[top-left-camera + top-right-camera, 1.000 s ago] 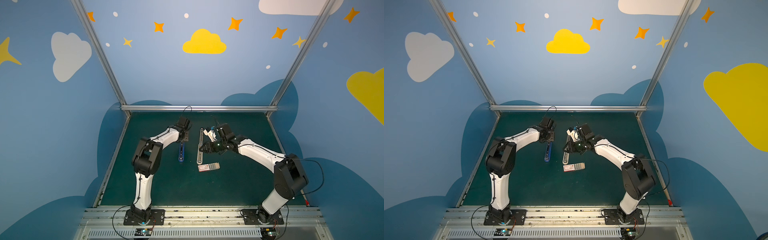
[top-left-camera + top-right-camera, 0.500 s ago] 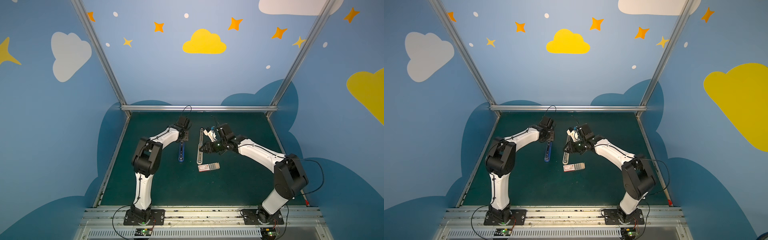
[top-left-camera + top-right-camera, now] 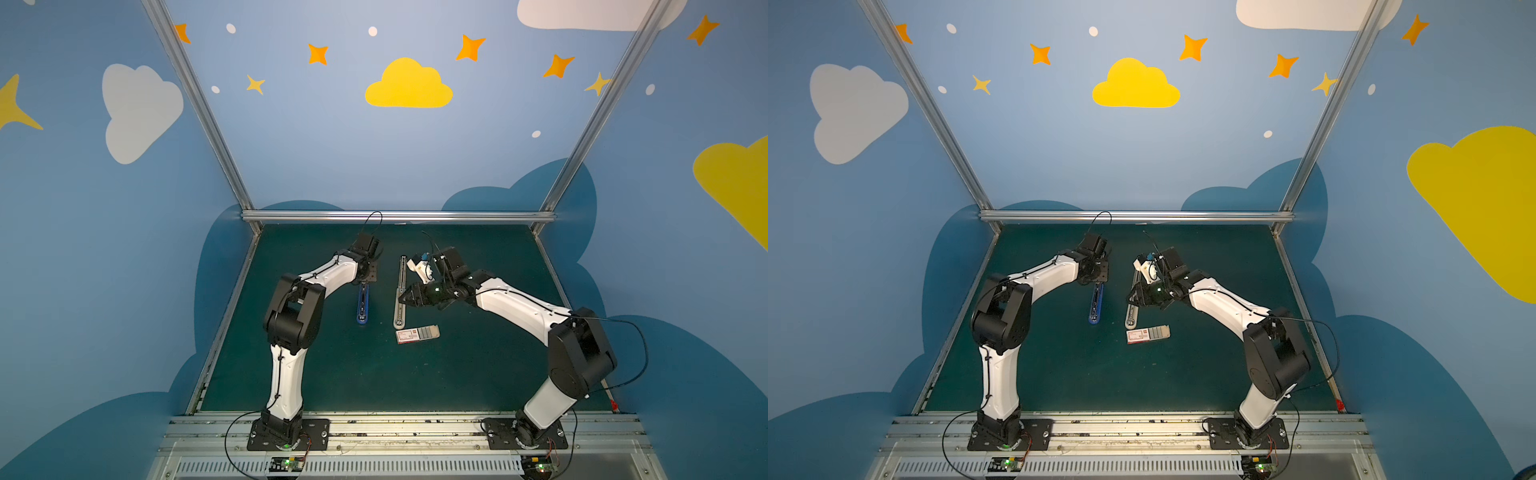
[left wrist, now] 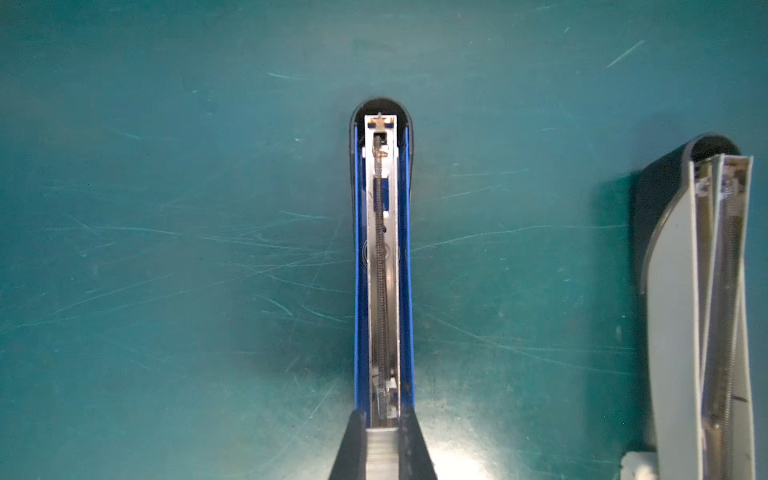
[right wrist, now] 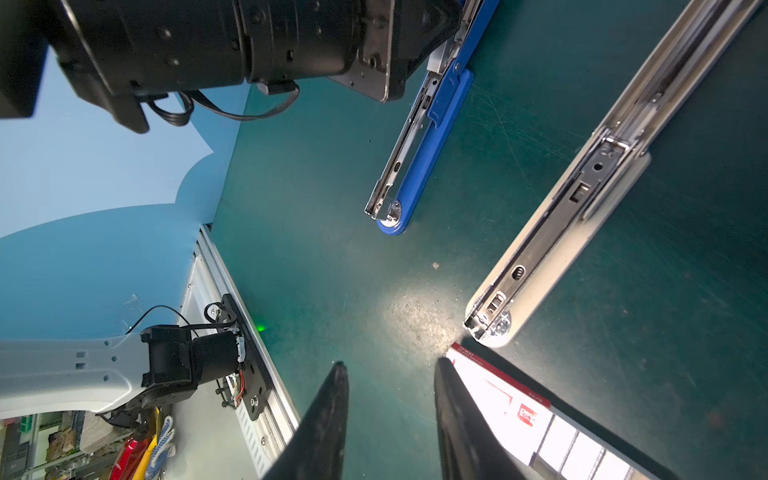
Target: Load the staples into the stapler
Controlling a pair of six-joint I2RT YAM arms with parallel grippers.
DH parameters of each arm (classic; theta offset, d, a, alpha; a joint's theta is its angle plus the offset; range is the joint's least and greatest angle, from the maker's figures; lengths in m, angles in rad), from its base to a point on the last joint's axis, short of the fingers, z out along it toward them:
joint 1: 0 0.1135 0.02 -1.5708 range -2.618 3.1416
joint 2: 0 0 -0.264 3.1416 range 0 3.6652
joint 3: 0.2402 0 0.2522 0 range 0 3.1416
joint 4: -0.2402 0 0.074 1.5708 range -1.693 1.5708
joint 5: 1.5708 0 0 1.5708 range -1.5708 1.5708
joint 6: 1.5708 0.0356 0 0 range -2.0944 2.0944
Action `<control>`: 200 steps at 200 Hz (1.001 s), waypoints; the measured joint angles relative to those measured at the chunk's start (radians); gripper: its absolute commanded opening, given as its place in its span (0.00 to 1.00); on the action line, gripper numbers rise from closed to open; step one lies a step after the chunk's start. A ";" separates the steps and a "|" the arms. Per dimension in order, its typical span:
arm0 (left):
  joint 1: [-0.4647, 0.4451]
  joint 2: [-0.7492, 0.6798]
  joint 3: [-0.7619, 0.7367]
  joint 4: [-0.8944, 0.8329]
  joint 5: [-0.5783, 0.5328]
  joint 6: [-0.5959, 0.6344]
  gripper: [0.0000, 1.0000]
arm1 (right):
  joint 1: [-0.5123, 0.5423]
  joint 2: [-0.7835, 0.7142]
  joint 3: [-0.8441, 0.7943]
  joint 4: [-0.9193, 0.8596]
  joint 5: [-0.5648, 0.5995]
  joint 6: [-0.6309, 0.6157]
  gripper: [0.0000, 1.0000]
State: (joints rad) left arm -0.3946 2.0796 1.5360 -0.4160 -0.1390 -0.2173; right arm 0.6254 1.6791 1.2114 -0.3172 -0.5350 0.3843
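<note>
This is a robot lab, with a small test booth. A left arm (image 3: 291, 320) and a right arm (image 3: 519, 306) are bolted to a metal rail (image 3: 407, 428) at the near edge. Wires (image 3: 646, 357) and little boards (image 3: 286, 464) with green lights sit by them. Metal bars (image 3: 197, 104) hold blue walls (image 3: 332, 158) painted with clouds (image 3: 409, 85) and stars (image 3: 318, 54), around a green mat (image 3: 374, 374).

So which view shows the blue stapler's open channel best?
Left wrist: it looks straight down into the blue stapler, the open channel sharp and centred. Right wrist shows it side-on; both top views show only a small blue sliver.
</note>
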 measured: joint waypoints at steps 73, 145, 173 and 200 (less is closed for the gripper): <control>0.000 0.000 0.005 -0.007 0.006 -0.001 0.10 | -0.002 0.000 0.000 0.000 -0.004 0.000 0.36; 0.000 0.000 0.005 -0.008 0.014 -0.004 0.10 | -0.002 0.000 0.000 0.000 -0.006 0.002 0.36; 0.000 0.000 0.005 -0.008 0.014 -0.004 0.10 | -0.002 0.000 0.000 0.001 -0.007 0.004 0.36; -0.001 0.000 0.005 -0.008 0.014 -0.005 0.10 | -0.002 0.000 0.000 0.003 -0.008 0.005 0.35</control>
State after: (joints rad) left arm -0.3954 2.0796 1.5410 -0.4240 -0.1249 -0.2218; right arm 0.6235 1.6791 1.2114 -0.3141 -0.5430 0.3889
